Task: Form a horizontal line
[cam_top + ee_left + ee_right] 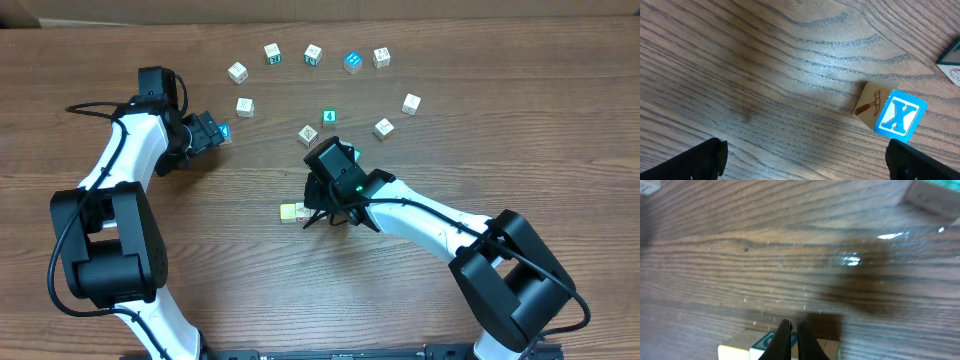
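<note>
A pale yellow cube [291, 212] lies on the table just left of my right gripper [312, 215]. In the right wrist view the fingers [794, 330] are shut together with nothing between them, right over a low cube [747, 345] next to the pale yellow one, with a blue-marked top. A brown wooden face [827, 347] adjoins it; the rest of any row is hidden under the gripper. My left gripper [213, 131] is open and empty [805, 160]. A cube with a blue X face and a hammer picture [890, 112] lies just ahead of its right finger.
Several loose cubes are scattered in an arc at the back: whitish ones [237, 72] [245, 106] [308, 135] [384, 128] [411, 103], a bright blue one [353, 62] and a teal one [329, 117]. A teal cube edge [952, 57] shows at the left wrist view's right border.
</note>
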Controlling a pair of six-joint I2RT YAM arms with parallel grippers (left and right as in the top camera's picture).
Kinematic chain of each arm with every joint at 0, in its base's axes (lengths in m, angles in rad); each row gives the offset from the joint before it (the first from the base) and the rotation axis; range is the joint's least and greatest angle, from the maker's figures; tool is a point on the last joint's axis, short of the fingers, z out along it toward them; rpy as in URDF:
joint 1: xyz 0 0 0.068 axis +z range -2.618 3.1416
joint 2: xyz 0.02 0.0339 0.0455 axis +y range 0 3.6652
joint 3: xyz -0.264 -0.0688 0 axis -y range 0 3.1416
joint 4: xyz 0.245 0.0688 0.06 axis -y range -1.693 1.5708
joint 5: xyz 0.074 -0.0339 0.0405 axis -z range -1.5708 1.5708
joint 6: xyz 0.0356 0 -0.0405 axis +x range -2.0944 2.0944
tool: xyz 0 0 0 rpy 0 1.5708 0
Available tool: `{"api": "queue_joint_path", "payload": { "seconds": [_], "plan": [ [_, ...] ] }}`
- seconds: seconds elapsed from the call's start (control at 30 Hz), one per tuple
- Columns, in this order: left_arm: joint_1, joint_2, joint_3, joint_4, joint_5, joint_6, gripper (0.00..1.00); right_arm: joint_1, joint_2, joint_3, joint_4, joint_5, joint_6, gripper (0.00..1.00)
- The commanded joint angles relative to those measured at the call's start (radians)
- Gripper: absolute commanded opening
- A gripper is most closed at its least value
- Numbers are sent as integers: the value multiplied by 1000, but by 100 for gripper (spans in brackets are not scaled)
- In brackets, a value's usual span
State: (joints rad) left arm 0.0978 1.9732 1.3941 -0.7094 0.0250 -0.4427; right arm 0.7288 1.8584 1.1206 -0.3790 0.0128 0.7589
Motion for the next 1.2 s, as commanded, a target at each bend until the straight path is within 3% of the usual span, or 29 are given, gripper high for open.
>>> {"api": "queue_joint_path", "payload": {
  "seconds": [0.0, 0.13, 0.23, 0.43, 0.6, 0.83, 1.07, 1.17],
  "plan": [
    [-6, 11, 16, 3, -6, 1, 99, 0, 5, -2, 7, 72, -2, 4],
    [-6, 11, 16, 4, -7, 1, 100, 0, 5, -2, 7, 92, -2, 9],
    [-6, 11, 16, 4, -7, 1, 99, 0, 5, -2, 6, 92, -2, 20],
    [-6, 11, 16, 3, -7, 1, 99, -1, 5, -2, 5, 103, -2, 25],
    [-6, 11, 16, 4, -7, 1, 99, -8, 5, -1, 3, 103, -2, 37],
    [-6, 11, 16, 4, -7, 1, 100, -18, 5, 3, -16, 103, -2, 38],
    [-6, 11, 16, 4, -7, 1, 100, -19, 5, 32, -61, 111, -2, 50],
    [-6, 11, 16, 4, -7, 1, 100, -34, 5, 105, -175, 82, -1, 49]
  ]
}}
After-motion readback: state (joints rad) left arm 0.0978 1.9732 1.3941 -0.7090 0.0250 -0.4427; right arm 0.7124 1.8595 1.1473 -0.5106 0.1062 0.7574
